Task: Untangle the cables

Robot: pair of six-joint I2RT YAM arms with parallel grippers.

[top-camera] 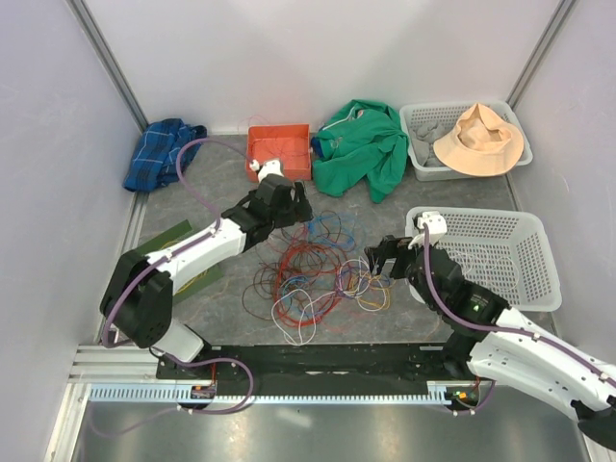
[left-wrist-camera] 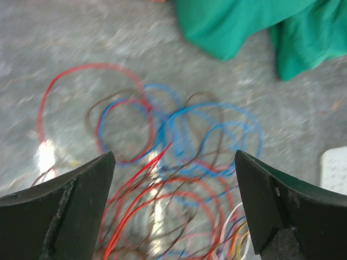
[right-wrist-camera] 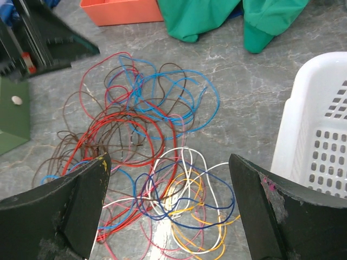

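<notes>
Top external view: the cables (top-camera: 313, 274) lie in one tangled heap at frame centre, few strands separated. The left gripper (left-wrist-camera: 173, 162) and right gripper (right-wrist-camera: 169, 162) stand spread, holding nothing. Judged: nearly all untangling left.

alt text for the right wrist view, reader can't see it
A tangle of red, brown, blue, white and yellow cables lies on a grey table, below the open, empty right gripper. A white basket stands at right; a green cloth and an orange tray lie beyond.
</notes>
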